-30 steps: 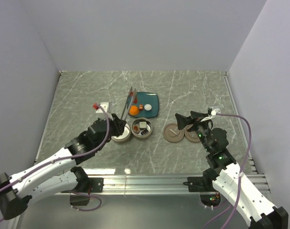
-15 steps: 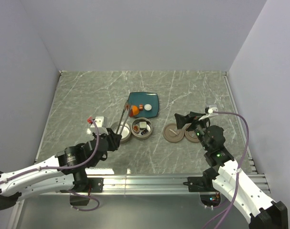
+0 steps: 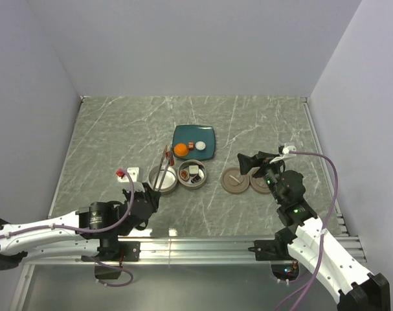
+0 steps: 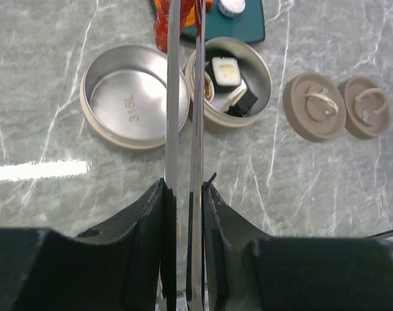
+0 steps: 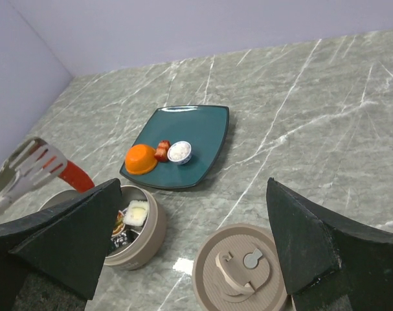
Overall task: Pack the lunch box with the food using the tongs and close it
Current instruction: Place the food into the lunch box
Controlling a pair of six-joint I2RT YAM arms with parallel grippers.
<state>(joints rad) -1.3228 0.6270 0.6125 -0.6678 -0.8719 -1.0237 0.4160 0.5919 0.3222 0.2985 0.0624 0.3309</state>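
Left claw (image 4: 183, 194) grips the tongs (image 4: 182, 97), a red sausage (image 5: 76, 176) pinched at their tips beside the empty tin (image 4: 118, 103), centre frame — the other tin (image 4: 264, 97) holds rolls (image 4: 223, 71). Orange bowl (image 5: 141, 158) sits on the plate (image 5: 206, 129); both lids (image 4: 313, 107) off — right claw (image 5: 195, 188) wide, empty.

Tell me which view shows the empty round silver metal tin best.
The left wrist view: the empty round silver metal tin is close, its bare bottom plain. The top external view shows it small, under thin silver metal tongs. The right wrist view hides most of it.
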